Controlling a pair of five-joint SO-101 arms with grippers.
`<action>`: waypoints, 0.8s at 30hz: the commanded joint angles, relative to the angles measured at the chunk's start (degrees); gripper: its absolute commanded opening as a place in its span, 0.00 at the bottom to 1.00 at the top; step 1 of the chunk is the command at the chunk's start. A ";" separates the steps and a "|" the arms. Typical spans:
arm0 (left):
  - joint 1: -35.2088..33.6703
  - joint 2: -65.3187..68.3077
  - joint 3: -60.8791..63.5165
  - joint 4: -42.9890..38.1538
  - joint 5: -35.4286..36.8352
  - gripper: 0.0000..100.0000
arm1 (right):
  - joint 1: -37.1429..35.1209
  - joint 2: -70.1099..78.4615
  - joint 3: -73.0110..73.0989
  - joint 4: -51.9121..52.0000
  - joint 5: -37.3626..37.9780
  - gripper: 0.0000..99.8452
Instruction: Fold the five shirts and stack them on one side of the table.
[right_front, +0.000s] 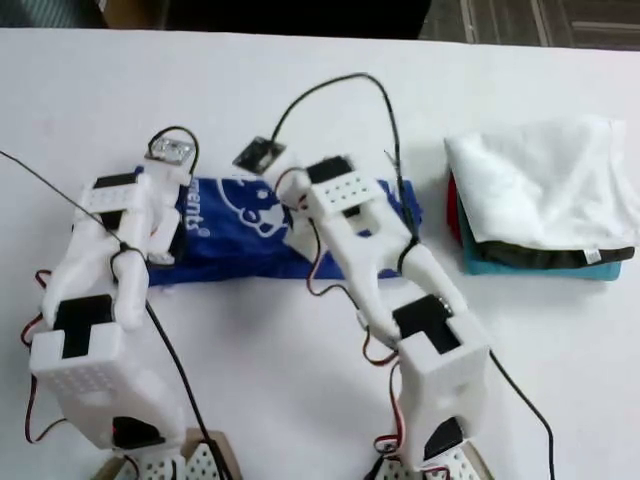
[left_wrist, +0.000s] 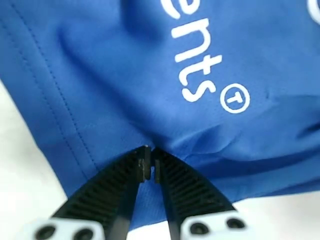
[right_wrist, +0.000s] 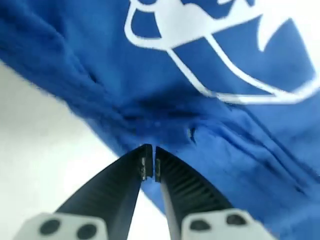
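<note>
From above, my left arm (right_front: 105, 250) and right arm (right_front: 375, 255) cover parts of the blue shirt (right_front: 235, 235). Under the white shirt (right_front: 545, 180), the lower shirts (right_front: 530, 268) are hidden but for thin edges.

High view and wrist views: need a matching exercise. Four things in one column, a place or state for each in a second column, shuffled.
Things:
1. blue shirt
2. white shirt
3. teal shirt
4. left claw

Places or states:
A. bottom of the stack
B. shut on the blue shirt
C. top of the stack
D. lying on the table under both arms

Pairs: 1-D, 2-C, 3-A, 4-B
</note>
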 joint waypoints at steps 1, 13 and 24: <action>-0.79 -0.26 -0.22 -2.20 0.44 0.05 | 4.62 -10.42 -4.84 5.49 1.85 0.02; -0.79 -0.26 -0.22 -2.20 0.44 0.05 | 18.15 -7.34 9.58 -6.55 5.36 0.02; -0.79 -0.26 -0.22 -2.20 0.44 0.05 | 20.44 -9.19 8.79 -6.46 4.84 0.02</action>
